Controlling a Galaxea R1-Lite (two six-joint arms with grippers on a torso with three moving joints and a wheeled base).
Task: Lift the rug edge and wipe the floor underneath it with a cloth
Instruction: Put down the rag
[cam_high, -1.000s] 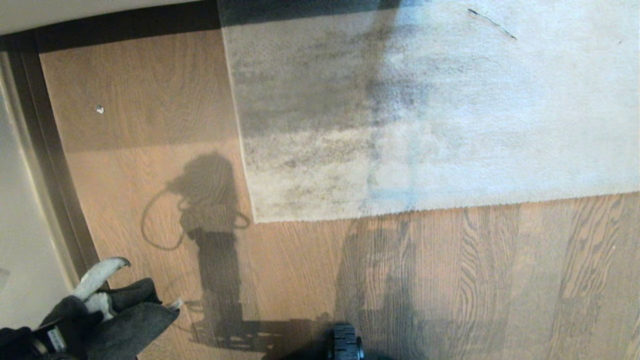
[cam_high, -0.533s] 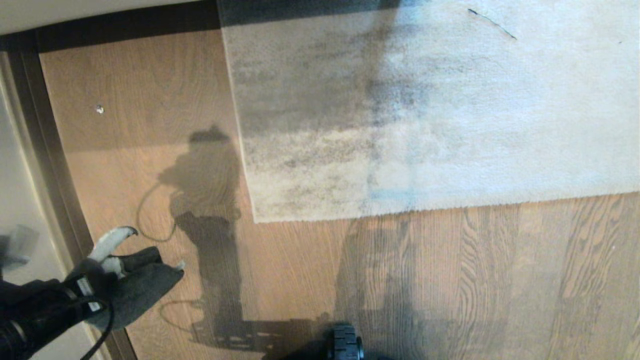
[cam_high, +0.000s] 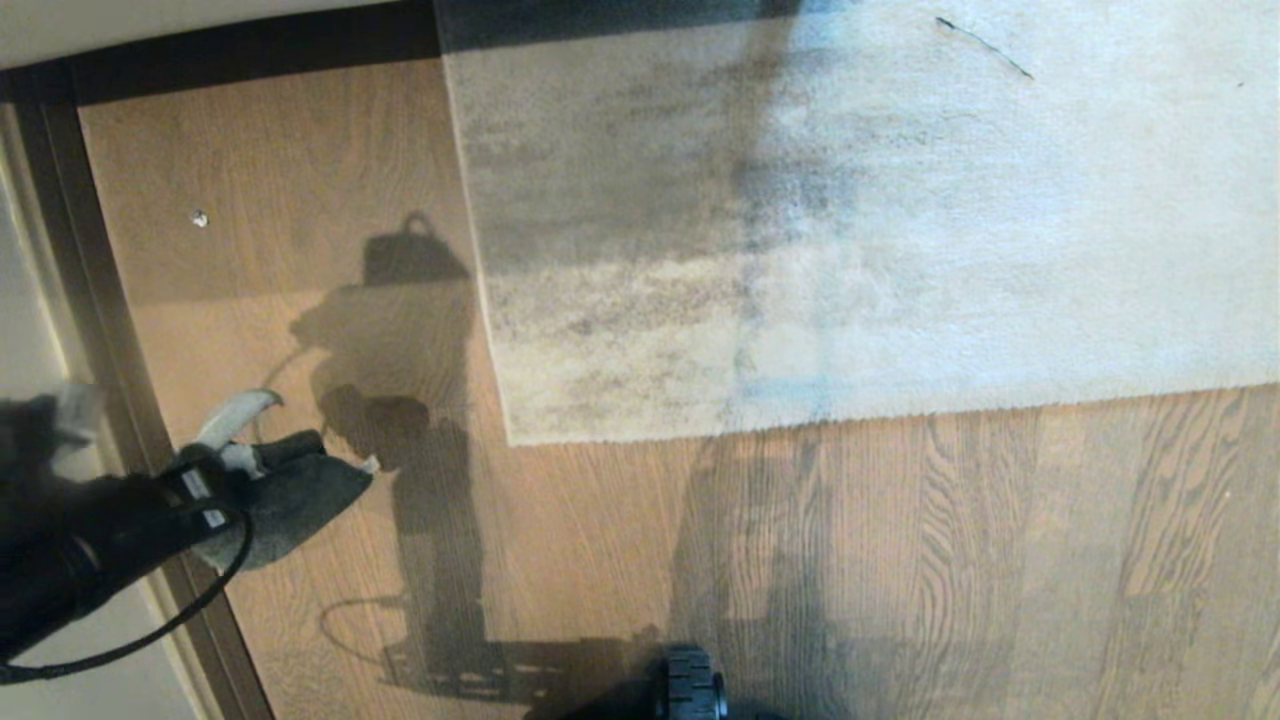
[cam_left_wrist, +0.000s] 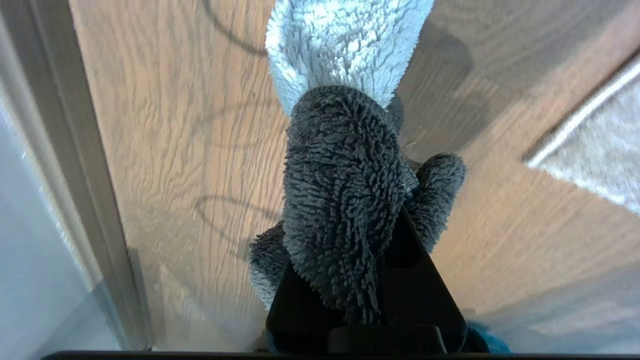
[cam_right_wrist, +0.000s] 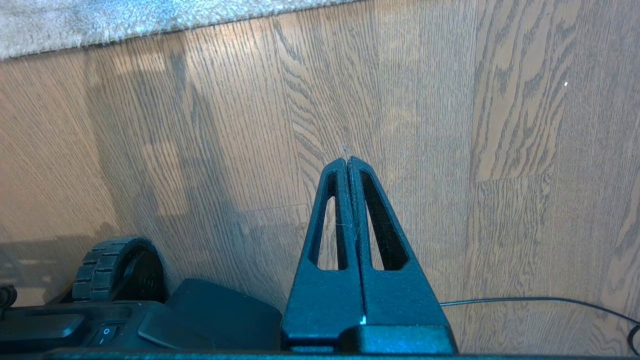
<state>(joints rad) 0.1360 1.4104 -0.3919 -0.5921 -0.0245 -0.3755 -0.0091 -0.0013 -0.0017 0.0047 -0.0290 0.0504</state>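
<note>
With my left fingers (cam_high: 262, 470) clamped on the cloth (cam_high: 290, 492) above the floor (cam_high: 900, 560), well left of the flat rug edge (cam_high: 880, 408), my pinched-shut right fingers (cam_right_wrist: 347, 161) must, I judge, lift that edge before I can wipe.

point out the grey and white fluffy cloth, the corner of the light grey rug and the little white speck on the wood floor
grey and white fluffy cloth (cam_left_wrist: 345, 200): left wrist view, dark grey middle fold
light grey rug corner (cam_high: 515, 435): head view, corner tip
white speck (cam_high: 200, 218): head view, its centre
</note>
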